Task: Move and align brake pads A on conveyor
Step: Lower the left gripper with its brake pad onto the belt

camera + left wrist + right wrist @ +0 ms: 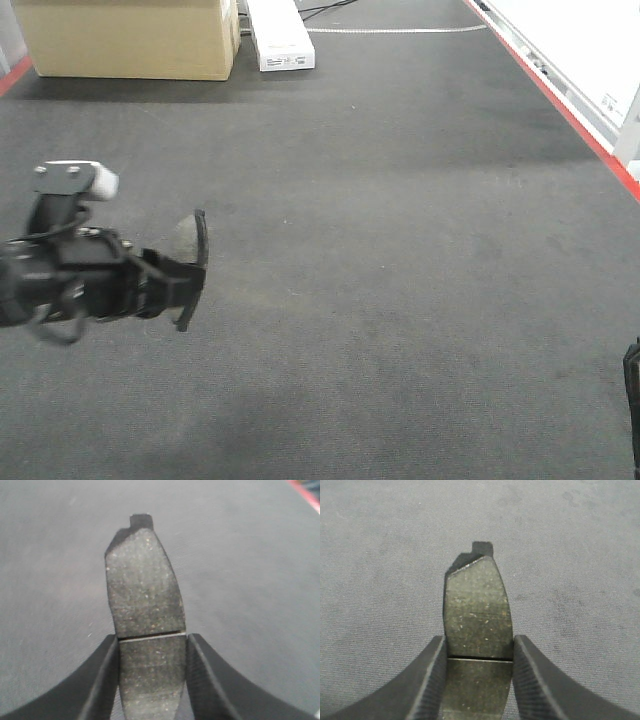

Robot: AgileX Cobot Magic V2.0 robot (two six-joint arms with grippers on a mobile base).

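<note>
Front view, left arm [70, 270]: comes in from the left edge of the frame. The left jaws are clamped on the left-held pad [190, 238], which shows mostly edge-on over the conveyor [400, 260].
Front view, right arm [632, 400]: only a dark sliver at the lower right edge.
Left wrist view: the left-held pad [145, 590] fills the gap between the jaws. Its long axis runs straight out toward the top of the frame, and its groove [150, 636] sits level with the jaw tips.
Right wrist view: the right jaws are closed on the right-held pad [477, 605]. It lies the same way, groove just inside the tips.
Key relation: each pad's axis is in line with its jaws, so laying it down should set its alignment.
View gap: only the front view places the left arm, mid-left over the belt. The left-held pad doesn't touch the belt. Whether the right-held pad does, can't tell.
</note>
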